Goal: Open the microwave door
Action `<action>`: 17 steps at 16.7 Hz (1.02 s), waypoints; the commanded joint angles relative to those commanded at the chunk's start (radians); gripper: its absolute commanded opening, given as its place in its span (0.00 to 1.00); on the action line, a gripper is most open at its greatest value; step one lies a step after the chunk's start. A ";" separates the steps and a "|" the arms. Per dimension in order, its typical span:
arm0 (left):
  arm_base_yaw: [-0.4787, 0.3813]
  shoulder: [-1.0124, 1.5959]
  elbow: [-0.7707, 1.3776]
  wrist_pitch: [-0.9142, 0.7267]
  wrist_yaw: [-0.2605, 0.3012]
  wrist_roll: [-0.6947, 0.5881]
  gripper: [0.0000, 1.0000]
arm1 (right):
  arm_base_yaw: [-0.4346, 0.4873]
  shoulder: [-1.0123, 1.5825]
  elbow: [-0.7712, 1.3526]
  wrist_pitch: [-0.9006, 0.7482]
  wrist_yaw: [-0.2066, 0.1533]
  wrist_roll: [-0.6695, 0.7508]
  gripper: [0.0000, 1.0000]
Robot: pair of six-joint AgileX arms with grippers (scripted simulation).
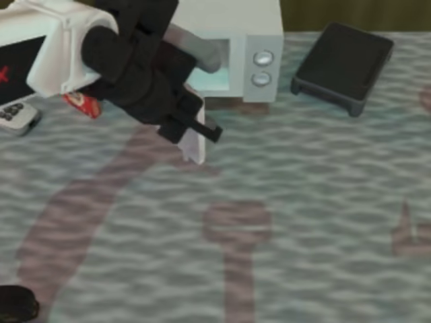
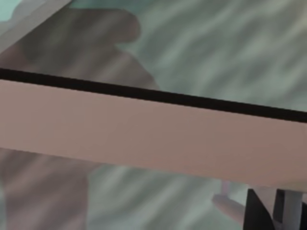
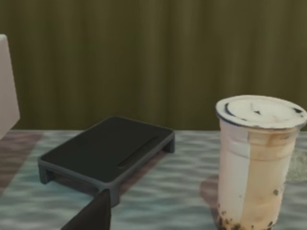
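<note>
The white microwave point(image 1: 266, 27) stands at the back of the table, its two silver knobs point(image 1: 262, 68) facing front and its pale teal interior point(image 1: 214, 79) showing. The microwave door point(image 1: 196, 149) is swung out towards the table's front, seen edge-on as a thin white panel. My left gripper point(image 1: 199, 132) hangs over the door's free edge and is shut on it. In the left wrist view the door point(image 2: 144, 134) crosses as a wide pinkish band with a black rim, and dark fingers point(image 2: 261, 213) show in the corner. My right arm is out of the top view; its wrist view shows one dark finger point(image 3: 93, 215).
A flat black box point(image 1: 343, 60) lies right of the microwave, also seen as the black box point(image 3: 105, 151) in the right wrist view beside a lidded milk-tea cup point(image 3: 256, 163). A red packet point(image 1: 84, 104) and a grey remote point(image 1: 17, 116) lie at the left. A dark object point(image 1: 15, 303) sits at the front left corner.
</note>
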 joint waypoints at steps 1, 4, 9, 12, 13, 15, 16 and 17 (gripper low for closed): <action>0.010 -0.008 -0.010 -0.002 0.012 0.023 0.00 | 0.000 0.000 0.000 0.000 0.000 0.000 1.00; 0.035 -0.030 -0.034 -0.005 0.044 0.084 0.00 | 0.000 0.000 0.000 0.000 0.000 0.000 1.00; 0.039 -0.034 -0.038 -0.005 0.049 0.096 0.00 | 0.000 0.000 0.000 0.000 0.000 0.000 1.00; 0.039 -0.034 -0.038 -0.005 0.049 0.096 0.00 | 0.000 0.000 0.000 0.000 0.000 0.000 1.00; 0.039 -0.034 -0.038 -0.005 0.049 0.096 0.00 | 0.000 0.000 0.000 0.000 0.000 0.000 1.00; 0.039 -0.034 -0.038 -0.005 0.049 0.096 0.00 | 0.000 0.000 0.000 0.000 0.000 0.000 1.00; 0.039 -0.034 -0.038 -0.005 0.049 0.096 0.00 | 0.000 0.000 0.000 0.000 0.000 0.000 1.00; 0.039 -0.034 -0.038 -0.005 0.049 0.096 0.00 | 0.000 0.000 0.000 0.000 0.000 0.000 1.00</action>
